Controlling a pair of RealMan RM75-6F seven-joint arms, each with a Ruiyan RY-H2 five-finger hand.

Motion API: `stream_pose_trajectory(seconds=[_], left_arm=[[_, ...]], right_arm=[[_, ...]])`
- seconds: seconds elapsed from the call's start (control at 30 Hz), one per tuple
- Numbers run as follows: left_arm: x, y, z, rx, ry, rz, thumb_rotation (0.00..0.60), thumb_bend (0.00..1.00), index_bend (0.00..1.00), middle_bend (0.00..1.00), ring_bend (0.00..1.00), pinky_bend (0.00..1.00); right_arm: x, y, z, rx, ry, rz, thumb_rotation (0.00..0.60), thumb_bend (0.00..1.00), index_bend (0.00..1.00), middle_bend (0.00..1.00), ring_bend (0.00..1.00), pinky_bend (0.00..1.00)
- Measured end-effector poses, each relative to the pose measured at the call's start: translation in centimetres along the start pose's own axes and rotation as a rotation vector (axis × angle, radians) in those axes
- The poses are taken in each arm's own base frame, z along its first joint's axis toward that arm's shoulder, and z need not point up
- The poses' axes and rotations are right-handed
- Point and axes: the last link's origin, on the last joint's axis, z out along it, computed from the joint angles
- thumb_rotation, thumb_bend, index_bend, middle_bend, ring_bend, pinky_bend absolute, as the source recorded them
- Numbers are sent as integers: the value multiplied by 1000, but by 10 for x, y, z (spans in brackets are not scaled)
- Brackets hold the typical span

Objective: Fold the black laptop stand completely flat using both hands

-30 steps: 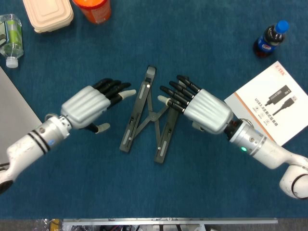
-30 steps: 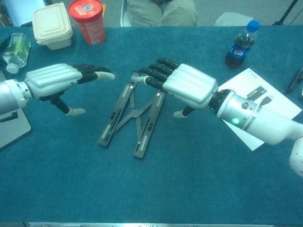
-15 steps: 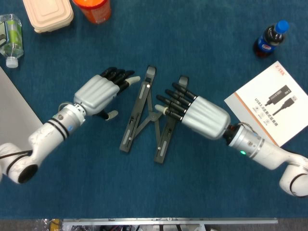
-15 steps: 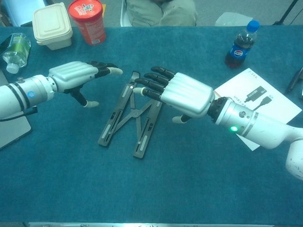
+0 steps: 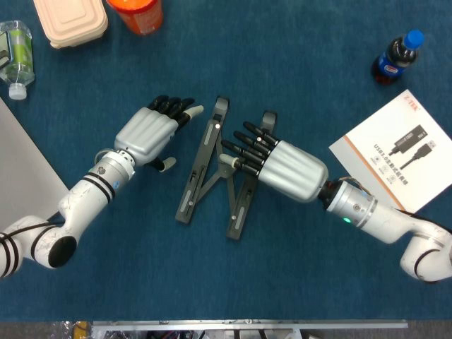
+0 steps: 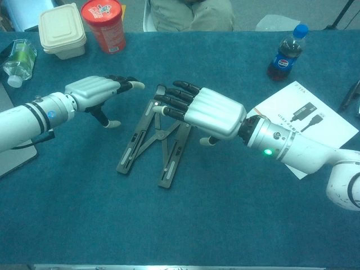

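With your right hand [image 5: 279, 164] spread over the laptop stand [image 5: 212, 176] and your left hand [image 5: 150, 132] spread beside it, uneven pressure risks skidding it across the tabletop [image 5: 296, 63].

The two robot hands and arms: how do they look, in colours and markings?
Both the left hand and the right hand have ribbed silver backs, black fingers and pale tips. The arms are white; the left bears black rings, the right a green light near the wrist.
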Motion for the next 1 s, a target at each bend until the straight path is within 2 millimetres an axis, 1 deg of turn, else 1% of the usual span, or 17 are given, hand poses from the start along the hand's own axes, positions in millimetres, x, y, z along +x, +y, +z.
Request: stream_pose_trajectory(seconds=[0.43, 1.0], left_arm=[[-9, 0, -1, 34, -31, -26, 600, 267, 0, 0, 0, 4], [-15, 3, -3, 33, -59, -57, 600, 267, 0, 0, 0, 3]], right_arm=[[-11, 2, 9, -2, -3, -9, 600, 49, 0, 0, 0, 0], [-20, 8, 15, -30, -9, -14, 600, 49, 0, 0, 0, 0]])
